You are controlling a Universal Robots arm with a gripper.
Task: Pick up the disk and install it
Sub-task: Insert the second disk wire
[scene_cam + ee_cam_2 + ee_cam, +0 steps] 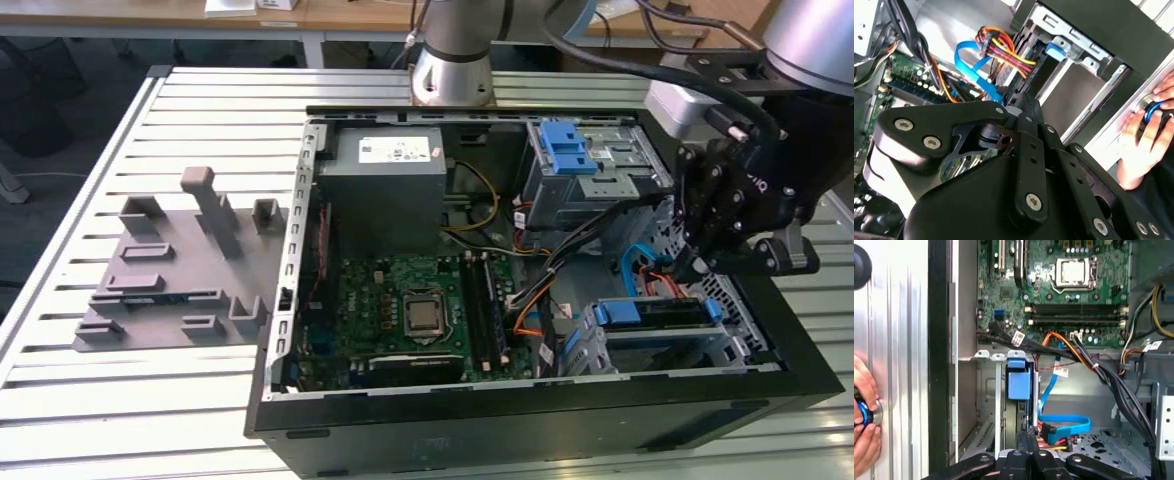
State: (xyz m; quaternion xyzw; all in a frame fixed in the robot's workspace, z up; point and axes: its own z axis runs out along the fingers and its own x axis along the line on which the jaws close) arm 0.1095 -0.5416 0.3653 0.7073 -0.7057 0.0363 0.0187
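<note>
The disk (pixel 654 314) sits on edge in the metal drive cage (pixel 667 345) at the front corner of the open computer case, on the exterior view's right. Its blue carrier tab (pixel 1019 382) shows in the first wrist view, standing in the cage slot. My gripper (pixel 687 272) hangs just above that cage, inside the case. In the first wrist view its fingers (pixel 1029 432) are pressed together at the disk's near edge, and I cannot tell whether they touch it. Nothing shows between the fingers.
Blue and orange cables (pixel 1064 422) lie beside the cage. A second cage with a blue latch (pixel 567 150) and the grey power supply (pixel 387 180) sit at the back. A person's hand (pixel 864 425) rests on a blue-ringed button (pixel 1154 112). A grey fixture (pixel 174 270) stands on the slatted table.
</note>
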